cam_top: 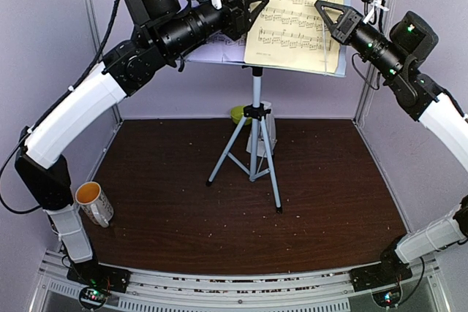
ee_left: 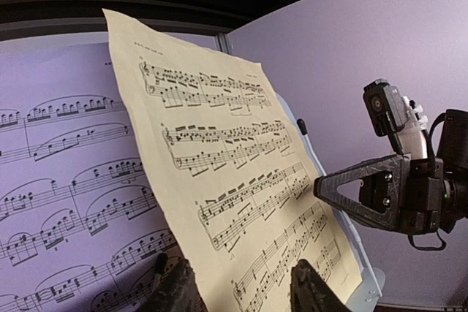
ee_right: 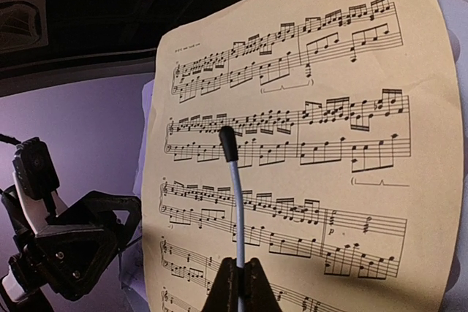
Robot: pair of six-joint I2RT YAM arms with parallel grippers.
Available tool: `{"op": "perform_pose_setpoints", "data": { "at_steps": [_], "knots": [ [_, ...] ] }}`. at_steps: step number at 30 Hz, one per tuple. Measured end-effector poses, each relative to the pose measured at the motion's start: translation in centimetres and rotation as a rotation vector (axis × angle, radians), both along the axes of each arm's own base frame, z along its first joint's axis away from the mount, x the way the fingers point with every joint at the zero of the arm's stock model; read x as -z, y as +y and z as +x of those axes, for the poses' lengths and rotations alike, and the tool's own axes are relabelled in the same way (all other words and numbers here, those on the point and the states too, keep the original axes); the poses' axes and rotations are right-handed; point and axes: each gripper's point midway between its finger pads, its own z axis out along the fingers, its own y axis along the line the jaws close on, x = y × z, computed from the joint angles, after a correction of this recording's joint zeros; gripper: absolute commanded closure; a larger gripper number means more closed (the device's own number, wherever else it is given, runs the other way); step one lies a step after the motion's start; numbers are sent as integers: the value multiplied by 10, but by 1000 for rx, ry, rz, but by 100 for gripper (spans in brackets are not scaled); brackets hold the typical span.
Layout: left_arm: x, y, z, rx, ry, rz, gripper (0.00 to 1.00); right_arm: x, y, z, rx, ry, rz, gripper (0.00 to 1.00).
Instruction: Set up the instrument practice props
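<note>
The music stand (cam_top: 255,93) rises on its silver tripod (cam_top: 265,153) at mid-table. A yellow sheet-music page (cam_top: 292,12) leans on the right half of its desk, and a lavender page (ee_left: 58,180) lies on the left half. My left gripper (ee_left: 241,294) is open, one finger on each side of the yellow page's (ee_left: 219,166) lower left edge. My right gripper (ee_right: 240,283) is shut on the stand's pale blue retainer wire (ee_right: 234,195), which crosses the front of the yellow page (ee_right: 351,180). A small white shape, perhaps the metronome (cam_top: 268,133), is half hidden behind the tripod.
A white mug with an orange inside (cam_top: 95,202) stands at the table's left edge beside my left arm. A small green bowl (cam_top: 238,113) peeks out behind the tripod. Purple walls close in the back and both sides.
</note>
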Motion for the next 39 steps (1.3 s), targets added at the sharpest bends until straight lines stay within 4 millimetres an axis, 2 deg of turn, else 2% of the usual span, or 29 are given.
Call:
{"op": "perform_pose_setpoints", "data": {
  "at_steps": [6, 13, 16, 20, 23, 27, 32, 39],
  "knots": [
    [2, 3, -1, -16, 1, 11, 60, 1, 0, 0, 0, 1, 0, 100],
    [3, 3, -1, -27, 8, 11, 62, 1, 0, 0, 0, -2, 1, 100],
    [7, 4, -1, -66, 10, 23, 69, 1, 0, 0, 0, -2, 1, 100],
    [13, 5, -12, -133, 1, 57, 76, 1, 0, 0, 1, -2, 0, 100],
    [16, 11, -17, -186, 4, 80, 86, 1, 0, 0, 1, -3, 0, 100],
    [19, 26, -8, -282, 22, 95, 97, 0, 0, 0, 2, -4, -1, 100],
    [24, 36, 1, -357, 46, 112, 99, 1, 0, 0, 2, -3, -1, 100],
    [35, 35, 8, -397, 69, 146, 98, 1, 0, 0, 2, -4, -1, 100]
  ]
}}
